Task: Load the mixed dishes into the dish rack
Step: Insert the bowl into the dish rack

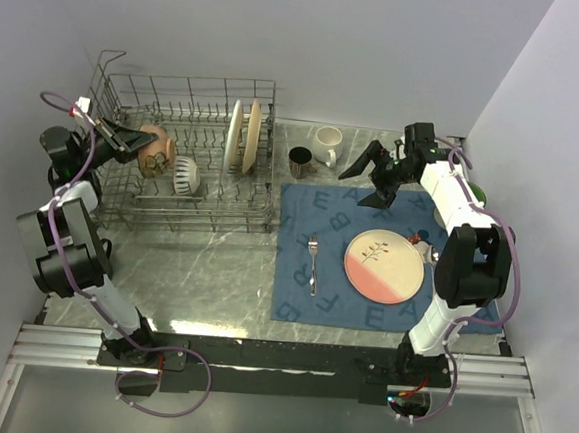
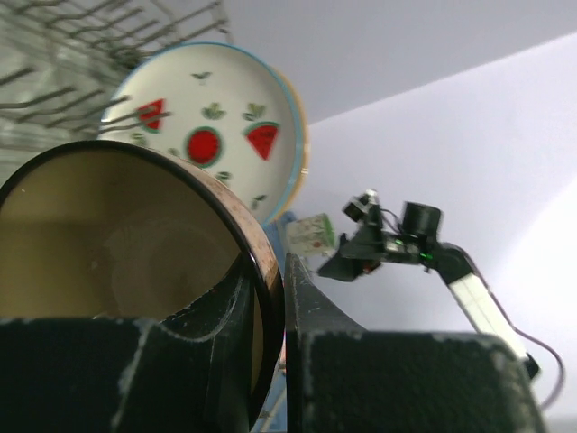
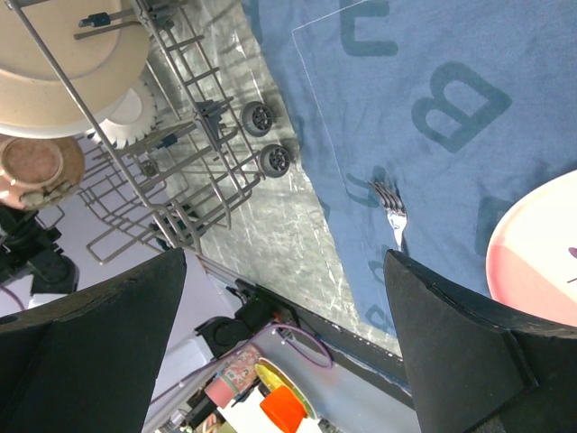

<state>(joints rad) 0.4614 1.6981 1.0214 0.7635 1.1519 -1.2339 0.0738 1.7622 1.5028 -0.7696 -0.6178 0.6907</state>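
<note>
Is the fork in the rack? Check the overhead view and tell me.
No, the fork lies on the blue placemat beside the pink-and-cream plate, outside the rack.

We see a robot lab cell: plain white walls (image 1: 383, 43) box in the table (image 1: 205, 270), aluminium rails (image 1: 59, 344) along the frame's bottom

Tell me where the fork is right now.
In the top view, the fork lies on the blue placemat near its left edge, just left of the pink-and-cream plate and right of the dish rack.
</note>
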